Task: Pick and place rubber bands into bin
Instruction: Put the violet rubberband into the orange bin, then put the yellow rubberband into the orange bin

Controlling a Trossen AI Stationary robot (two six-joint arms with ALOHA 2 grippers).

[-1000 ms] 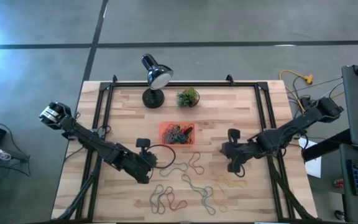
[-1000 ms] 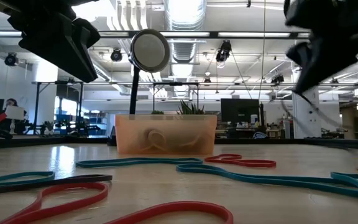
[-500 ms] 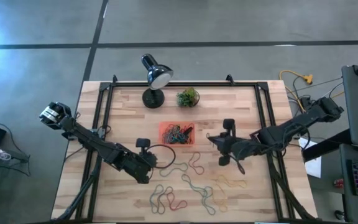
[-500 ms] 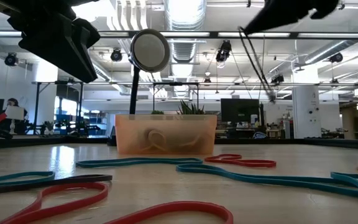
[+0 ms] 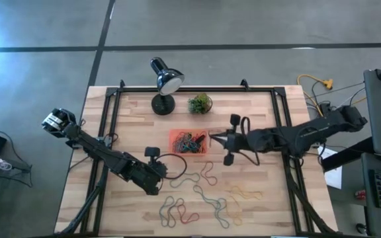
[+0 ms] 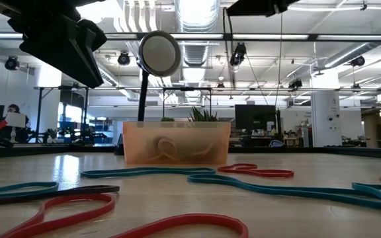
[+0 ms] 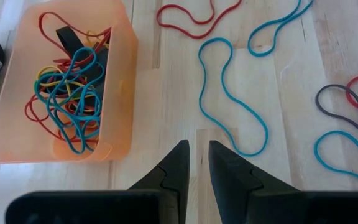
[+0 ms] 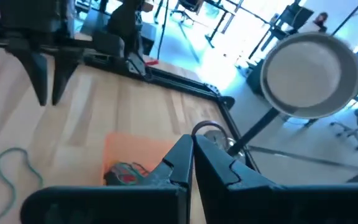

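The right gripper [image 5: 211,139], clamped on a dark rubber band [image 8: 209,132], has swung to the orange-red plastic bin's [image 5: 174,135] three-o'clock edge, ready for release.

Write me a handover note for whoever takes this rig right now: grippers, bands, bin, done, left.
Right gripper: shut on a dark rubber band, raised beside the bin's right edge, not yet over it.
Left gripper: empty, jaws a narrow gap apart, waiting over the table left of the loose bands.
Bin: mid-table, in front of the lamp and plant, already holding a tangle of bands.
Done: a pile of bands is in the bin.
Left: drop the held band in, then clear the loose bands spread across the front of the table.
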